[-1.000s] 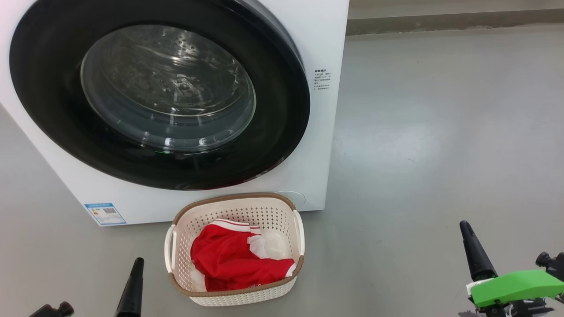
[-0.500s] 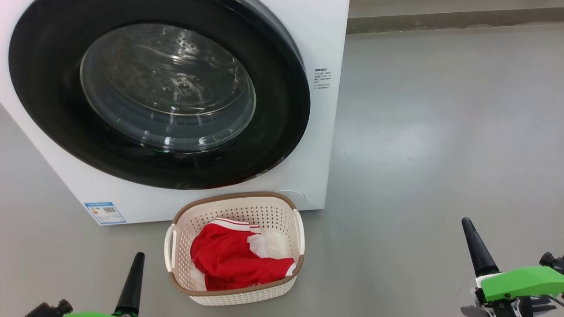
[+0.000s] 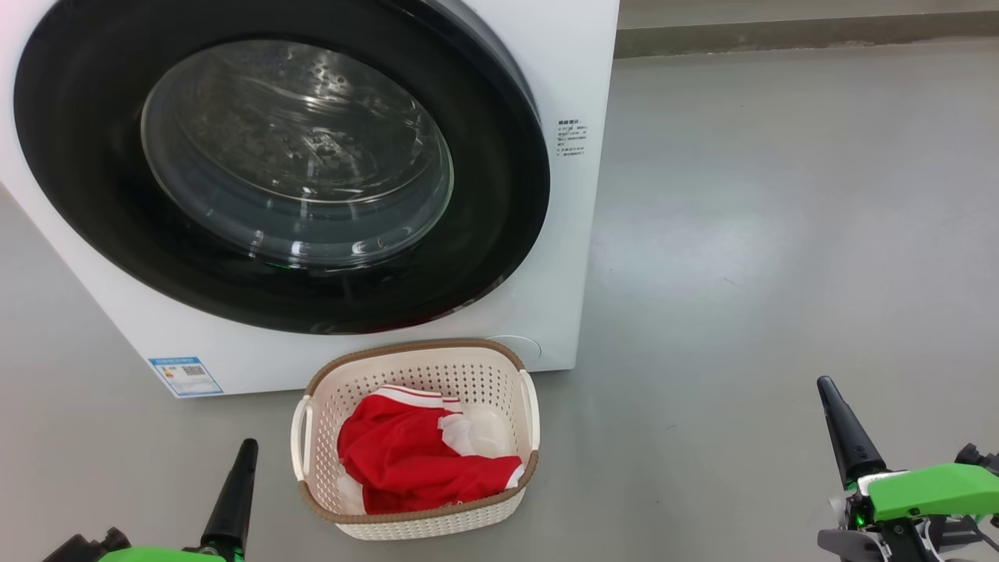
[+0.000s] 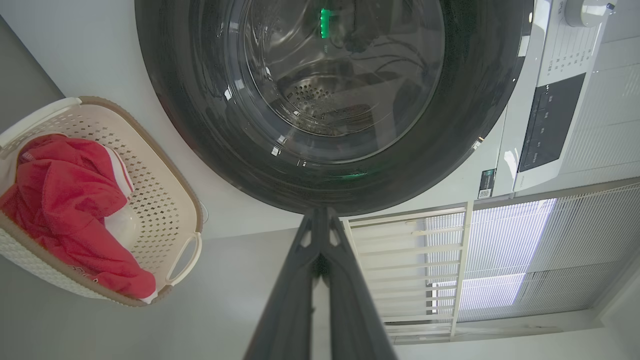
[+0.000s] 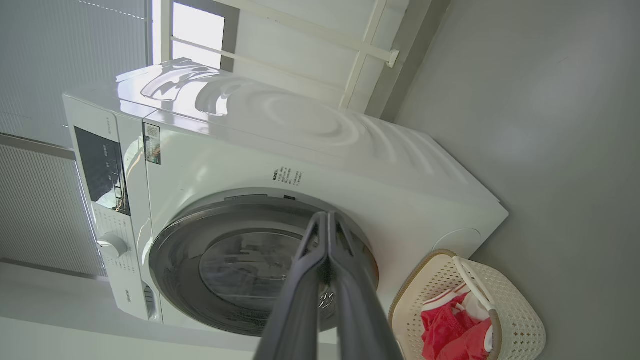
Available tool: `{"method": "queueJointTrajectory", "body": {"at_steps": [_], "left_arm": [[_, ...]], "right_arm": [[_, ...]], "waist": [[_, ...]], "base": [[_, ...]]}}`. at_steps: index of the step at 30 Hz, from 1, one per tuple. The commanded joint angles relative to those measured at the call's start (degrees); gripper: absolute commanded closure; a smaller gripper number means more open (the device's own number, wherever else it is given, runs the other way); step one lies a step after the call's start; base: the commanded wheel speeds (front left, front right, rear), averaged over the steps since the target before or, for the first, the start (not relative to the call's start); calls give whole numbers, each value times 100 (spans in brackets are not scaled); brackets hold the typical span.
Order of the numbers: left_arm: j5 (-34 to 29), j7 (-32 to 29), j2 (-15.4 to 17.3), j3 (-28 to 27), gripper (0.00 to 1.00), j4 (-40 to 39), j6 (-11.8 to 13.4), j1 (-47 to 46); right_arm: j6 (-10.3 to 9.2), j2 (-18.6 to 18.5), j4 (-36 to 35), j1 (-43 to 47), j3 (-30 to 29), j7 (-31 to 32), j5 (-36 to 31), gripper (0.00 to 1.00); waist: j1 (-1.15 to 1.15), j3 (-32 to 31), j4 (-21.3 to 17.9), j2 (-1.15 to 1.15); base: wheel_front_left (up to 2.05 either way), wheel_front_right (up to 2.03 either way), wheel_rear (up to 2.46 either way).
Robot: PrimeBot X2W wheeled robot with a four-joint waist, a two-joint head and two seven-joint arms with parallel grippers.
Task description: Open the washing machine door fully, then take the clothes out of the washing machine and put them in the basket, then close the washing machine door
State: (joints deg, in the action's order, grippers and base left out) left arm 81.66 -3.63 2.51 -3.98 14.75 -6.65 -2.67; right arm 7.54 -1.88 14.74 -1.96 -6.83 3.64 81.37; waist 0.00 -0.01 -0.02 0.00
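White front-loader w/ door shut, load in basket. Head view: washing machine (image 3: pixel 581 257) fills the upper left. The washing machine door (image 3: pixel 499 234) lies flush against the front panel, a glossy black rim around a clear glass bowl (image 3: pixel 296 156), w/ the perforated steel drum visible thru the glass. A blue sticker (image 3: pixel 186 376) sits at the panel's lower left.

The basket (image 3: pixel 476 373) stands on the grey floor (image 3: pixel 780 234) just in front of the machine's lower right corner, below the door; whether it touches the panel cannot be told. The clothes (image 3: pixel 406 460) lie bunched inside the basket, red w/ white panels & striped trim.

The left gripper (image 3: pixel 247 453) is at btm left, beside the basket's left handle but apart from it. Its fingers are pressed together into one dark spike, holding nothing. The right gripper (image 3: pixel 826 390) is at btm right, well apart from basket & machine, fingers likewise closed & empty, w/ a green housing (image 3: pixel 929 488) behind them.

Wrist views: each finger pair meets at the tips and points toward the door. The right wrist view also shows the dark control panel (image 5: pixel 102 170) & dial (image 5: pixel 112 245) on the machine's top strip.
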Motion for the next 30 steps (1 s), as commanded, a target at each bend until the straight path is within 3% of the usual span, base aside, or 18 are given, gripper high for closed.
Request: {"method": "queueJointTrajectory", "body": {"at_steps": [1, 14, 30], "left_arm": [[209, -67, 39, -200, 100, -112, -66, -247], [1026, -281, 37, -254, 100, -69, -83, -350], [1050, -287, 37, -255, 100, -69, -84, -353]], "right_arm": [[-3, -93, -127, -321, 69, 59, 201, 100], [-5, -103, -73, -419, 30, 279, 1053, 100], [-5, -102, -71, -422, 28, 287, 1077, 100]], "waist": [[0, 2, 0, 0], [0, 18, 2, 0], [0, 19, 2, 0]], "base": [[0, 0, 0], [0, 0, 0], [0, 0, 0]]}}
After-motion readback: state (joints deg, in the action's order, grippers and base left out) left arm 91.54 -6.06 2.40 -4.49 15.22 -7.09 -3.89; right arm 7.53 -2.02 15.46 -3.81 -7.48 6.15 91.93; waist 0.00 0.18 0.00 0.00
